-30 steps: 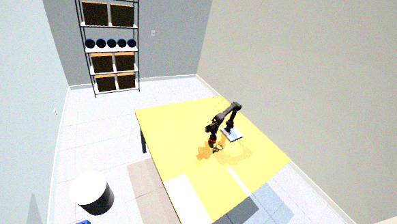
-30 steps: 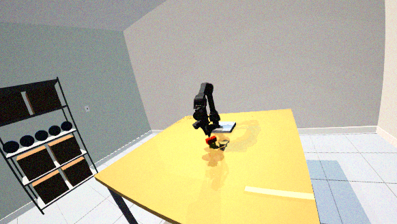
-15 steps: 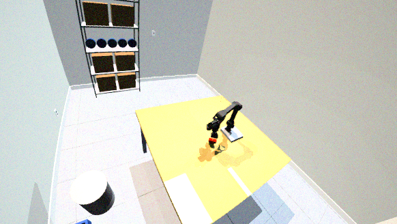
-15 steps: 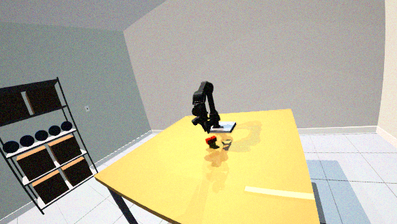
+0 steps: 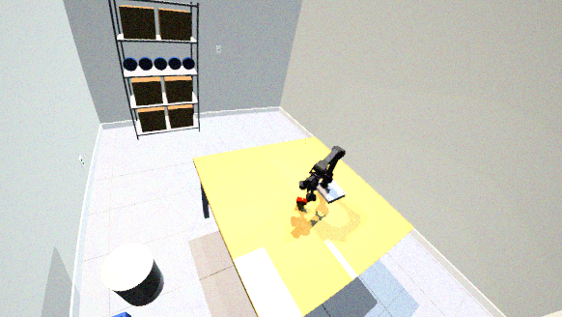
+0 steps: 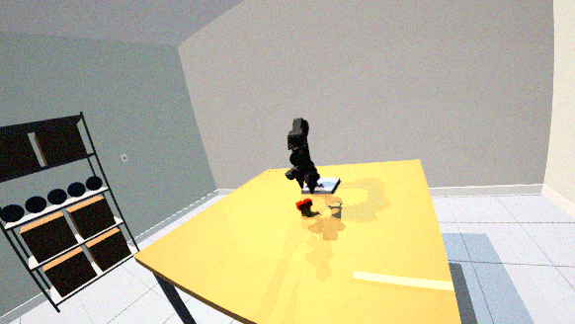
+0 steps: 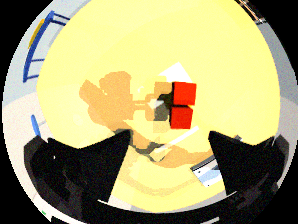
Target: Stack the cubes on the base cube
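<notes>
Two red cubes show side by side in the wrist view, one cube [image 7: 184,93] farther from the fingers and the other cube [image 7: 181,117] nearer, with a thin dark line between them. In the top and exterior views their red faces [image 5: 301,199] [image 6: 302,202] sit above a dark shape [image 5: 301,206] [image 6: 306,211]; the base cube cannot be told apart there from shaded sides and shadow. The cubes look level; whether they sit on diagonal corners cannot be told. My gripper [image 7: 170,134] [image 5: 310,197] [image 6: 312,191] is open and empty, above and to the robot-base side of the cubes.
The yellow table [image 5: 251,193] [image 6: 222,237] carries the robot's pale base plate [image 5: 333,193] [image 6: 328,185] behind the cubes. Arm shadows fall around the cubes. A white strip [image 5: 341,258] [image 6: 400,281] lies on the table. A shelf rack [image 5: 159,72] stands beyond the table.
</notes>
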`<state>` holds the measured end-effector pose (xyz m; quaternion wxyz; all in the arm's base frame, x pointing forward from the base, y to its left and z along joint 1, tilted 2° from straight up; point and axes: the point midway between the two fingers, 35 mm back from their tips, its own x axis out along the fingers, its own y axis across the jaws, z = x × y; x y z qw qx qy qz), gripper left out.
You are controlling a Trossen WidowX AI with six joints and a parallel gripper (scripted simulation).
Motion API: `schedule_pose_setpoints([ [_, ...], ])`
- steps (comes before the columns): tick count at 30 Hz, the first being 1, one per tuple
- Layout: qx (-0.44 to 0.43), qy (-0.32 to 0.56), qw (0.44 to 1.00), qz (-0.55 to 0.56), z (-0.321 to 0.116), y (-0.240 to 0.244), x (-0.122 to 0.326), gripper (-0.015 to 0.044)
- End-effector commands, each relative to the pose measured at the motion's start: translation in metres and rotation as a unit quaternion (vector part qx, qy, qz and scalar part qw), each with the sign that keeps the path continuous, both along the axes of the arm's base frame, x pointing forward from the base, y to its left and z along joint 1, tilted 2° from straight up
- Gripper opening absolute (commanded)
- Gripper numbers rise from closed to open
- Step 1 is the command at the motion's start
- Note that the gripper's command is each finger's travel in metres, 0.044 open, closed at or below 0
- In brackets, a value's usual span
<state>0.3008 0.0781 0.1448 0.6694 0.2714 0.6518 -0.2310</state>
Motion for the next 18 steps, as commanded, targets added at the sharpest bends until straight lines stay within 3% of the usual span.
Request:
schedule_pose_setpoints([
  [1,-0.001,0.001,1.0,0.003,0.0,0.03,-0.012,0.04],
  [8,0.005,0.009,1.0,-0.019,0.004,0.089,-0.039,0.04],
  [18,0.005,0.009,1.0,-0.02,0.004,0.092,-0.041,0.04],
])
